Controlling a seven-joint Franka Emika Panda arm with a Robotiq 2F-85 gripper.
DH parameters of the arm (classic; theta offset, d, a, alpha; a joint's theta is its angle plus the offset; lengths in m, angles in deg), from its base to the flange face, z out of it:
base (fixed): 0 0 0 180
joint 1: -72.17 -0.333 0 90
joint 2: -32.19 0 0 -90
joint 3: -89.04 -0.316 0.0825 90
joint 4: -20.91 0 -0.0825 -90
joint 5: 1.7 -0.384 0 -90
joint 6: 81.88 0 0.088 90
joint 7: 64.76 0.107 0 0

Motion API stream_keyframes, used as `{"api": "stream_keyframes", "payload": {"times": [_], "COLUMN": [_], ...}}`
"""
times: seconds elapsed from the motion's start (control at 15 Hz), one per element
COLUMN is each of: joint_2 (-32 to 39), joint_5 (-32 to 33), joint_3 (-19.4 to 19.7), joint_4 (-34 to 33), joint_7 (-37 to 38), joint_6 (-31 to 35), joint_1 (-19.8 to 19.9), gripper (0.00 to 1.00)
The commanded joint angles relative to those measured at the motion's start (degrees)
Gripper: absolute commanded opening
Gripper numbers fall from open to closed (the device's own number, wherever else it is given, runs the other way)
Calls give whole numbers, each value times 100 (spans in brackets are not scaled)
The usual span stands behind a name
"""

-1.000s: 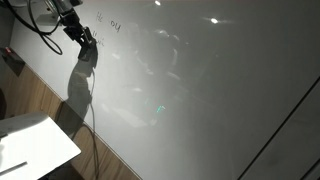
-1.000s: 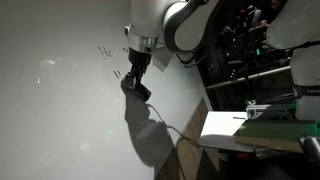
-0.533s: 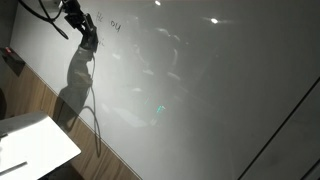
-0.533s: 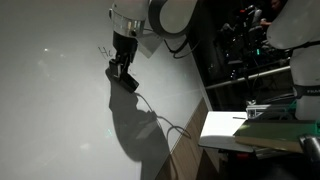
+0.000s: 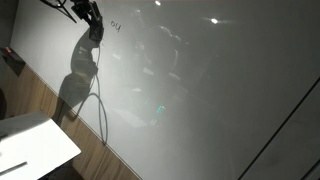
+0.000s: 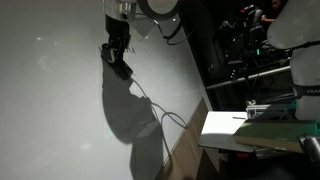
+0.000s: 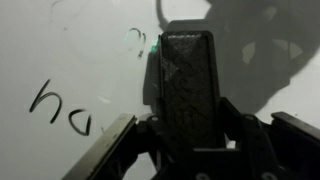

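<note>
My gripper (image 7: 187, 128) is shut on a black rectangular eraser (image 7: 187, 80), pressed flat against a white whiteboard (image 7: 80, 45). Black handwritten marks (image 7: 60, 110) lie on the board just to the eraser's left, with a faint green smudge (image 7: 133, 38) above them. In both exterior views the gripper (image 5: 88, 14) (image 6: 116, 58) is high up on the board (image 5: 200, 90) (image 6: 50, 110). In an exterior view, a few written marks (image 5: 116, 24) lie just beside the gripper. The arm casts a large shadow on the board.
A cable (image 5: 100, 110) (image 6: 160, 115) hangs from the arm down the board. A white table (image 5: 30, 148) (image 6: 225, 128) stands near the board's lower edge. Dark racks of equipment (image 6: 250, 50) stand beside it. A small dark object (image 5: 12, 58) sits at the board's edge.
The gripper has slid upward along the whiteboard with the eraser, and its shadow and cable have followed. It now covers marks that were visible in an exterior view.
</note>
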Motion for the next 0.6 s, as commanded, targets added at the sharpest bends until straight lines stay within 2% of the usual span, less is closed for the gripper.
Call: {"api": "stream_keyframes", "payload": {"times": [0.0,0.27,0.53], "joint_2": [182,266,437], "joint_5": [386,674,1022], "joint_3": [455,709,577], "joint_4": [-679,-971,-739], "joint_7": [49,172,496], "joint_6": [-389,-687,-571], "joint_1": [-53,-276,-261], "gripper": [30,30,30]}}
